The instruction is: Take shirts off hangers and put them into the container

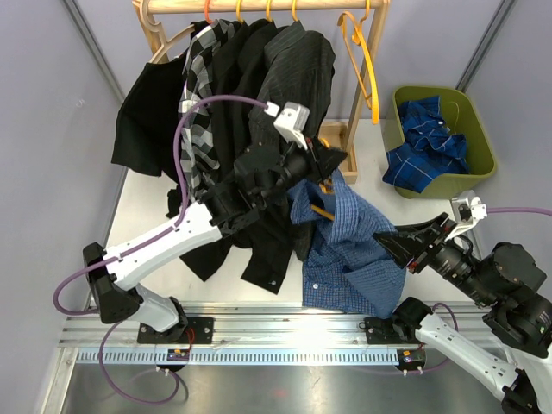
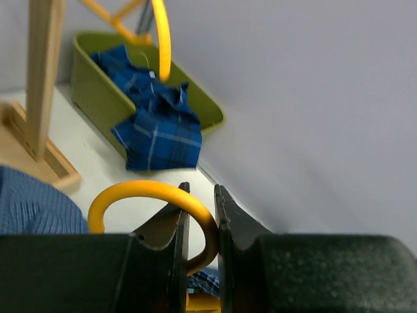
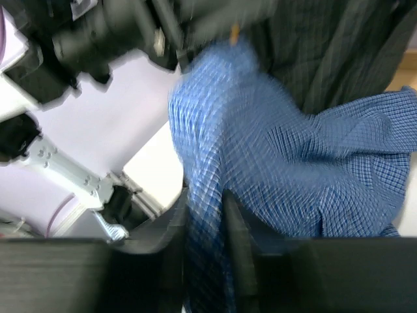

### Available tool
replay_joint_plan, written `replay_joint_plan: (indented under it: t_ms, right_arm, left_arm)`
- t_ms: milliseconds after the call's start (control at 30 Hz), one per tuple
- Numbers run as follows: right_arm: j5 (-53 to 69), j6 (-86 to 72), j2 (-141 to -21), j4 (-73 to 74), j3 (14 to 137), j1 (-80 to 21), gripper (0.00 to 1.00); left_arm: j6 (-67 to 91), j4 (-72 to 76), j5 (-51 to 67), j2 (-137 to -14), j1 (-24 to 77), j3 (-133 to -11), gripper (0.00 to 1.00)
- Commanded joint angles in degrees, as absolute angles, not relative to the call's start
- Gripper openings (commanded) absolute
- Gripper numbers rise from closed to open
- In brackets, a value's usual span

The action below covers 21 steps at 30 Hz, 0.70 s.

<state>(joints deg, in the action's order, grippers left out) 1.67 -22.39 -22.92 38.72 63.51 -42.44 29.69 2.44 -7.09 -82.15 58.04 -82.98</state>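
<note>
From above, the wooden rack (image 1: 181, 7) carries a row of dark shirts (image 1: 259, 78), and an empty hanger (image 1: 362, 60) dangles at its right end. Just in front of the rack, the left gripper (image 1: 330, 172) is at the top of an orange hanger (image 1: 321, 210) that bears the light blue check shirt (image 1: 354, 259), which hangs in a bunch on the near side of the rack. The right gripper (image 1: 385, 237) is at that shirt's right edge. To the right of the rack stands the green container (image 1: 483, 121), with a dark blue plaid shirt (image 1: 427, 155) draped over its near wall. The left wrist camera shows the left jaws closed tight on the orange hanger's curved hook, with the container beyond the rack's foot. The right wrist camera is blurred, but it shows the right jaws nearly together with a fold of the blue check cloth pinched between them. There the shirt hangs in front of the rack's dark shirts.
</note>
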Motion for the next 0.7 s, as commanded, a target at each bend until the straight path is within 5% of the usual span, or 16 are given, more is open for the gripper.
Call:
replay_joint_plan:
  t_ms: [0, 133, 233, 333, 367, 400, 667]
  right_arm:
    - [6.41, -22.50, -23.47, 43.23, 64.86, -42.89, 0.37]
    - [6.68, -22.50, -22.94, 44.82, 64.69, -42.89, 0.54]
    - [6.07, -22.50, -22.15, 45.88, 64.42, -42.89, 0.55]
    - [3.88, -22.41, -20.74, 46.40, 63.90, -42.80, 0.25]
    - [3.08, -22.50, -20.22, 46.75, 64.24, -42.89, 0.06]
    - [2.12, -22.50, -19.87, 47.02, 64.42, -42.89, 0.01]
    - [-5.54, -20.83, -18.28, 48.08, 66.53, -42.89, 0.00]
  left_arm:
    - [25.93, 5.56, -12.82, -83.14, 55.38, -94.90, 0.00]
    - [21.20, -1.91, -15.90, -91.11, 52.56, -108.60, 0.00]
    - [19.95, -6.67, -16.44, -94.65, 50.81, -117.06, 0.00]
    - [19.69, -8.52, -14.86, -96.06, 50.19, -119.00, 0.00]
    - [19.43, -9.13, -14.77, -96.06, 50.27, -118.74, 0.00]
    - [19.51, -11.14, -14.24, -95.89, 50.27, -118.31, 0.00]
    - [24.08, -2.30, -11.50, -80.10, 52.29, -81.88, 0.00]
